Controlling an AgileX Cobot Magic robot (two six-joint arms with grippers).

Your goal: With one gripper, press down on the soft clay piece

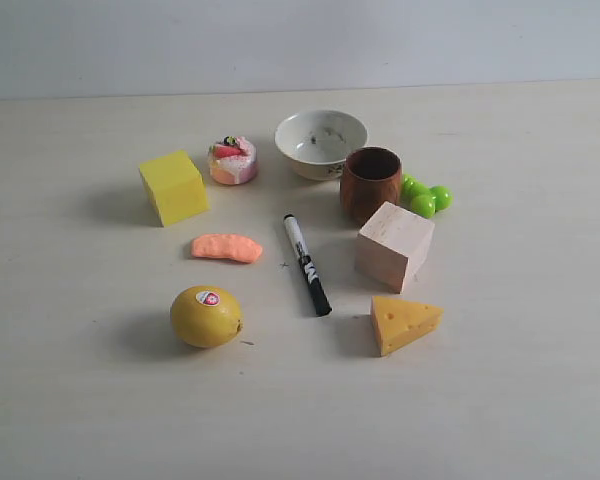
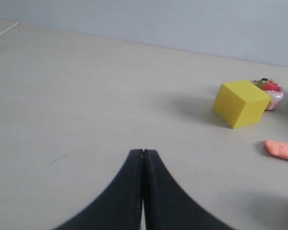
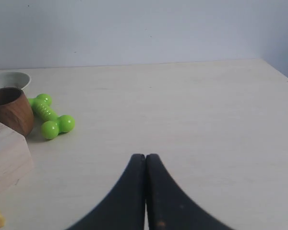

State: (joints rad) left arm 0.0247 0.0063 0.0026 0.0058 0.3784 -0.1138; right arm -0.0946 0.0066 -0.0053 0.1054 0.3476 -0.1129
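Soft clay piece (image 1: 227,247) is just lying flat on the table (image 1: 520,400), out in the open between the yellow cube (image 1: 173,187) behind it and the lemon (image 1: 206,316) in front, with the black marker (image 1: 307,265) off to one side, near but not touching. Its lumpy top looks unsquashed as far as I can tell, though it's small enough in the exterior view that I wouldn't swear to it. Neither arm shows up in that view, so nothing is over the clay. Left gripper (image 2: 143,153) has its jaws pressed fully together with nothing between them, pointing out over a stretch of table, and in its wrist camera the clay only peeks in at the edge of the shot, well apart from the gripper. Right gripper (image 3: 145,157) is the same deal, closed tight and empty, looking out at the green dumbbell toy (image 3: 50,119), the wooden cup (image 3: 7,108) and the wooden block (image 3: 7,158), no clay in its shot. So my read: the press hasn't started and everything is left. One arm has to travel over, line up above the clay and come down on it. I'd guess the left one, since the clay sits on its side, and closed jaws should make a decent blunt tip for squashing.
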